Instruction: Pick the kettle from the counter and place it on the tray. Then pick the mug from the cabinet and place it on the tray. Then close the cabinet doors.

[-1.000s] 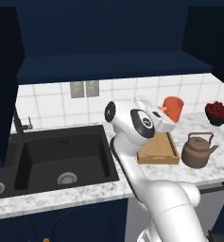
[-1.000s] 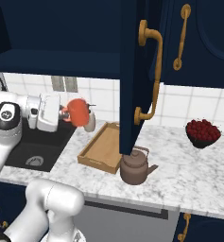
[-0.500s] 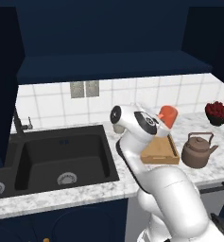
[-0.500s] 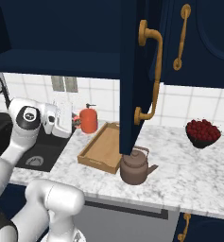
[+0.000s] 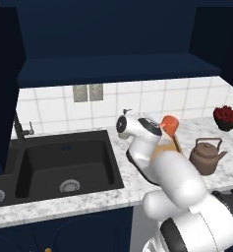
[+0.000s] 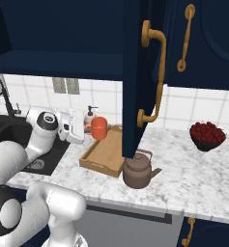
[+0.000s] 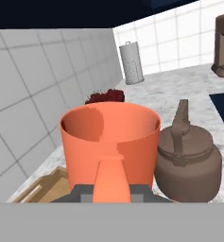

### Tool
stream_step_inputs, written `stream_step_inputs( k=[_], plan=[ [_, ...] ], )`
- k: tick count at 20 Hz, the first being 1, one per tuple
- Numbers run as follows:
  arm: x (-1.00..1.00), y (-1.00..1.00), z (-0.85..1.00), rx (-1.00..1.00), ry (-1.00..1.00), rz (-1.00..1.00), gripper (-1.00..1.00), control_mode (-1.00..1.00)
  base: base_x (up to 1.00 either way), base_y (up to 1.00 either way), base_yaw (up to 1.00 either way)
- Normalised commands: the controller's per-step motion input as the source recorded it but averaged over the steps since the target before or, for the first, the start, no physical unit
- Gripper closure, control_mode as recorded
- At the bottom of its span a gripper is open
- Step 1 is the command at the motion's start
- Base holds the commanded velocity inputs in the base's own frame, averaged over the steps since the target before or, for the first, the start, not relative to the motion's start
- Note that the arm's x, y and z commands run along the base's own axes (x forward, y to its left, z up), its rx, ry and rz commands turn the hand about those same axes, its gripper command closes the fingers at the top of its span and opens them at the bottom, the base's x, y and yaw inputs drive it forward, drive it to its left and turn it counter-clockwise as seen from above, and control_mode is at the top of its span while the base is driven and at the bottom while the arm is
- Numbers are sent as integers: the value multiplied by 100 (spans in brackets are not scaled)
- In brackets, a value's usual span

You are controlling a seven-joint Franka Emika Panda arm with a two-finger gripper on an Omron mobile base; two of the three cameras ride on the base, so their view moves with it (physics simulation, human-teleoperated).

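Observation:
My gripper [image 6: 88, 128] is shut on the handle of the orange-red mug [image 6: 99, 128], holding it upright just above the far left end of the wooden tray [image 6: 104, 153]. In the hand view the mug [image 7: 111, 137] sits right in front of the gripper [image 7: 111, 193], with the tray [image 7: 39, 188] low on the left. The brown kettle [image 6: 137, 169] stands on the marble counter [image 6: 193, 178] beside the tray's near right corner. From the left base view the mug [image 5: 169, 124] shows past my arm, and the kettle [image 5: 205, 156] sits right of it. An open navy cabinet door [image 6: 134, 72] hangs over the tray.
The black sink [image 5: 64, 165] is set into the counter on the left. A dark bowl of red fruit [image 6: 207, 135] stands far right, and a cream soap dispenser [image 6: 89, 115] stands by the tiled wall behind the mug. The open cabinet shelf [image 5: 118, 69] runs above.
The arm has carried the mug down and sideways towards the tray, and the arm has folded lower over the counter. The kettle and the tray have stayed in place.

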Motion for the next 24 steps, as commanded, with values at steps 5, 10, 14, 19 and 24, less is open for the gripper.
stream_step_inputs(
  k=[5,10,14,19,24],
  plan=[
    [60,-3,-41,0,1,-4,100,-100,0,0,0],
    [65,-8,-30,0,1,-5,100,-100,0,0,0],
    [64,-14,-35,0,0,-10,100,-100,0,0,0],
    [58,-16,-40,0,0,-13,100,-100,0,0,0],
    [16,-5,-49,0,0,-11,100,-100,0,0,0]
  ],
)
